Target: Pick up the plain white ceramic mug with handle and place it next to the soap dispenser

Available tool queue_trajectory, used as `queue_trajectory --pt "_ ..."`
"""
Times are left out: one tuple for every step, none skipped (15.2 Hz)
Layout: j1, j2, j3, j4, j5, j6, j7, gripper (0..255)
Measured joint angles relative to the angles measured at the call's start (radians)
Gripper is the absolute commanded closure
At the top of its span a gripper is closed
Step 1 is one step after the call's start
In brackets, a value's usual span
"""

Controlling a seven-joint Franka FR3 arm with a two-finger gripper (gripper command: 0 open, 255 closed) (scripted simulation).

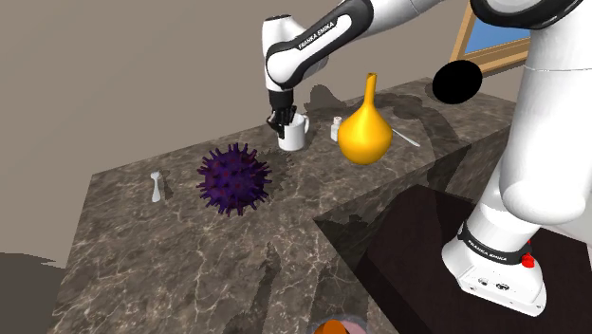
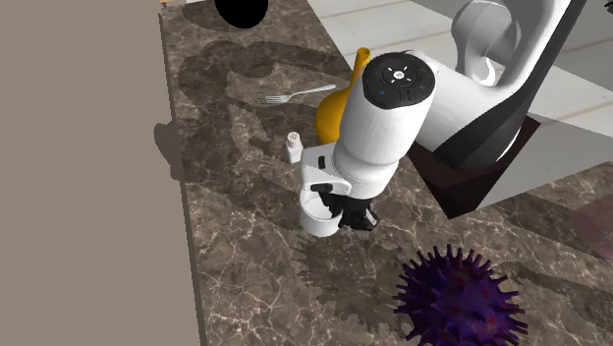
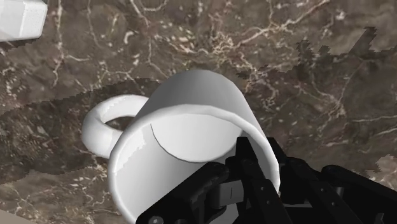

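Near the dark marble counter's (image 1: 190, 256) far edge, the plain white mug with handle (image 1: 294, 139) stands upright and empty. The all-black two-finger gripper (image 1: 278, 120) looks clamped on its wall, one finger inside, one outside. Grasp step. The next move is probably to lift it clear and carry it away from the spiky purple ball (image 1: 233, 178) to the slim white soap dispenser (image 1: 157, 187), by the same edge. Yellow gourd-shaped vase (image 1: 365, 128): contents hidden.

Arm (image 1: 318, 40): white with dark joints, stretched up and towards the shoulder view's left, last links turned straight down. Gripper (image 1: 278, 120): all black, pointing downward, its two fingers (image 3: 253, 167) pinched together on the rim wall of the white mug (image 1: 295, 137).
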Motion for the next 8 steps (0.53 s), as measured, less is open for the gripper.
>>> queue_trajectory --pt "0.000 -0.004 0.000 0.011 0.001 -0.015 -0.001 255" --pt "0.000 -0.008 0.000 0.019 0.001 -0.027 -0.001 255" --pt "0.000 -0.010 0.001 0.028 0.001 -0.038 0.000 255" --pt "0.001 -0.016 0.001 0.031 0.002 -0.047 0.000 255" --pt "0.001 -0.022 0.001 0.042 0.002 -0.063 0.000 255" --pt "0.001 -0.028 0.002 0.049 0.003 -0.076 0.000 255" --pt "0.002 -0.030 0.002 0.058 0.003 -0.088 0.000 255" --pt "0.001 -0.033 0.002 0.068 0.004 -0.101 -0.001 255"
